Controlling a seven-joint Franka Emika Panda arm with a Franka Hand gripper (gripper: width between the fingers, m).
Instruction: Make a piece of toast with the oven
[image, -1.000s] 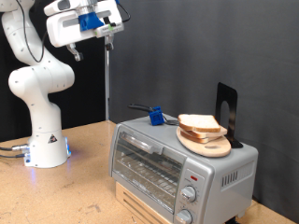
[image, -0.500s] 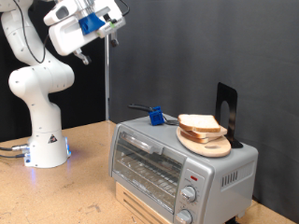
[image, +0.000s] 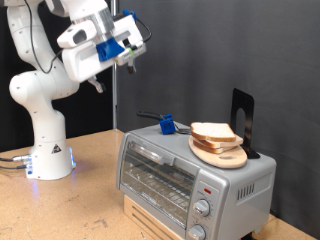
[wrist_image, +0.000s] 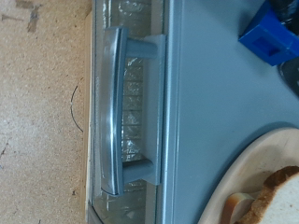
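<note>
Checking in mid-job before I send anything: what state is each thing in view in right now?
oven: door shut, handle untouched, rack inside bare.
piece of toast: on the round wooden board atop the oven, not yet inside.
pincer: high in the air above the oven toward the exterior view's left, holding nothing visible; wide open.
blue object: resting on the oven's top.

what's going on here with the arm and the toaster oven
The gripper hangs high in the air, above and toward the exterior view's left of the oven, holding nothing. The oven door is shut; the wrist view looks down on its handle. The piece of toast lies on a round wooden board on top of the oven, beside a small blue object.
</note>
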